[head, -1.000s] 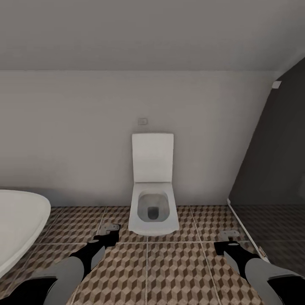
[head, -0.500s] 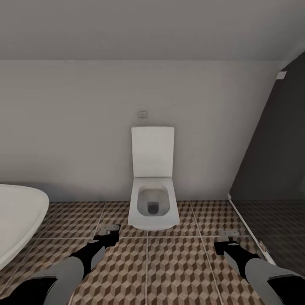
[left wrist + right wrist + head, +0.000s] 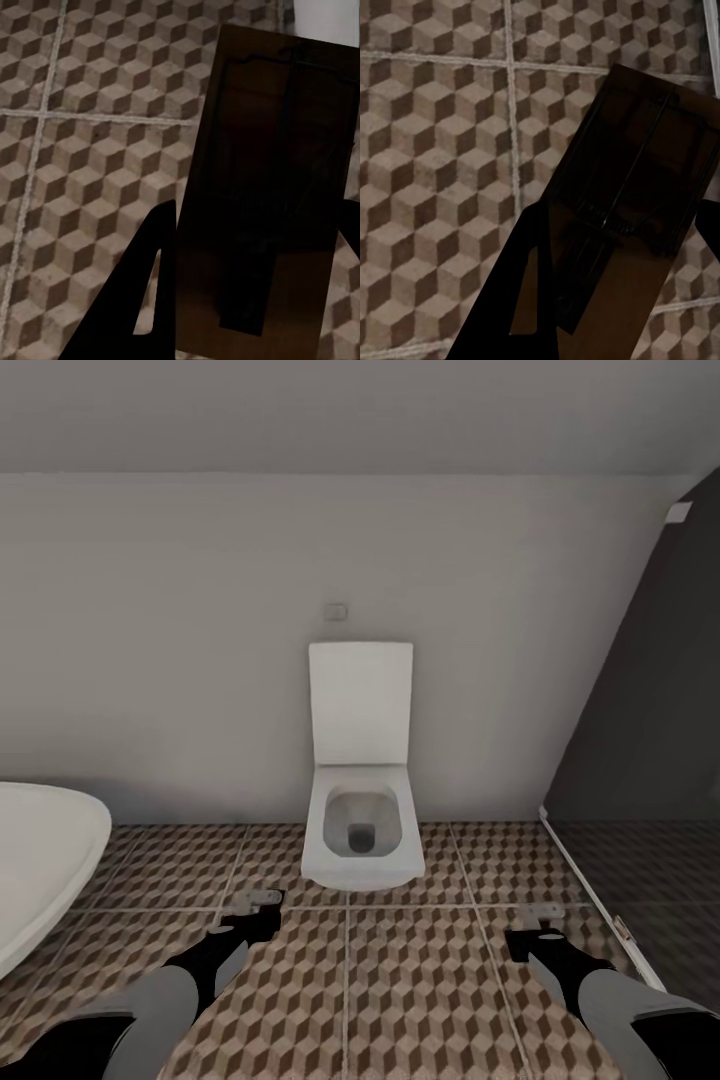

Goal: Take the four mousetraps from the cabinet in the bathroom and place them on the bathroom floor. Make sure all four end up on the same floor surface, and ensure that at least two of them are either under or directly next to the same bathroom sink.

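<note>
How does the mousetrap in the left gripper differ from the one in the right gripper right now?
The left gripper holds its mousetrap nearly in line with the fingers, while the right gripper holds its mousetrap skewed diagonally. Beyond the left trap's far end a white surface shows; beside the right trap's a pale strip. Both are dark flat boards with wire, clamped between black fingers above the bathroom floor.

Both arms reach forward and down from the lower corners of the head view, grey forearms ending in black wrists. The left gripper points forward and slightly inward, and its black fingers are clamped on a mousetrap held flat between them. The right gripper sits level with it, well apart, its fingers closed on a second mousetrap, which lies tilted in the grip.
</note>
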Robot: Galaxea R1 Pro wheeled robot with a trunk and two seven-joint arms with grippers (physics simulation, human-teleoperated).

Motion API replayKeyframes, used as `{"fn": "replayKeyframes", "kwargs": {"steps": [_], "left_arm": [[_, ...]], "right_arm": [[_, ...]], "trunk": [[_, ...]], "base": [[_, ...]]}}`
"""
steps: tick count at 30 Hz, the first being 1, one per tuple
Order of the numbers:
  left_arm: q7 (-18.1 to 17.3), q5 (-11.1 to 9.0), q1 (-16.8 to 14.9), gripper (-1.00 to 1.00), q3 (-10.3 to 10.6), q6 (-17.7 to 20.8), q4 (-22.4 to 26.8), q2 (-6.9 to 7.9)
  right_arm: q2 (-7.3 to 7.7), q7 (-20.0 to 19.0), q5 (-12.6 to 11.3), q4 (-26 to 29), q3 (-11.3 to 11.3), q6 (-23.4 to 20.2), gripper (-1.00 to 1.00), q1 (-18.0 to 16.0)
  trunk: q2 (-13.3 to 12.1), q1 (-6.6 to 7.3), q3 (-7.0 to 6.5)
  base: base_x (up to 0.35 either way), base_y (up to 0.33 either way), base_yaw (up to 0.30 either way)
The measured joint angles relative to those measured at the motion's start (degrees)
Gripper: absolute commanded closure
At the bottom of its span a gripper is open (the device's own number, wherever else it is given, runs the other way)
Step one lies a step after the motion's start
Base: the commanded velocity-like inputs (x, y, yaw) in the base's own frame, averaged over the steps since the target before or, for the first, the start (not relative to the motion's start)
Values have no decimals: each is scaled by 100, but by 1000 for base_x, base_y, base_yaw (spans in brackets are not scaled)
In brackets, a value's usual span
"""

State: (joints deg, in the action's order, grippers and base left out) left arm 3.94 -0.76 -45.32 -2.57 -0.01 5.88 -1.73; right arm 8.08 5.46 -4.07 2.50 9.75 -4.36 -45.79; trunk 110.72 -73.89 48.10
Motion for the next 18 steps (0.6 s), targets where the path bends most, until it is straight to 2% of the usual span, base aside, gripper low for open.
{"fn": "replayKeyframes", "kwargs": {"steps": [11,18], "left_arm": [[0,1,0,100,-2,-1,0,-2],[0,2,0,100,-2,-10,1,0]], "right_arm": [[0,0,0,0,-5,-6,100,0],[0,0,1,0,-1,-10,100,0]], "trunk": [[441,-242,291],[684,-374,411]], "base": [[0,0,0],[0,0,0]]}}
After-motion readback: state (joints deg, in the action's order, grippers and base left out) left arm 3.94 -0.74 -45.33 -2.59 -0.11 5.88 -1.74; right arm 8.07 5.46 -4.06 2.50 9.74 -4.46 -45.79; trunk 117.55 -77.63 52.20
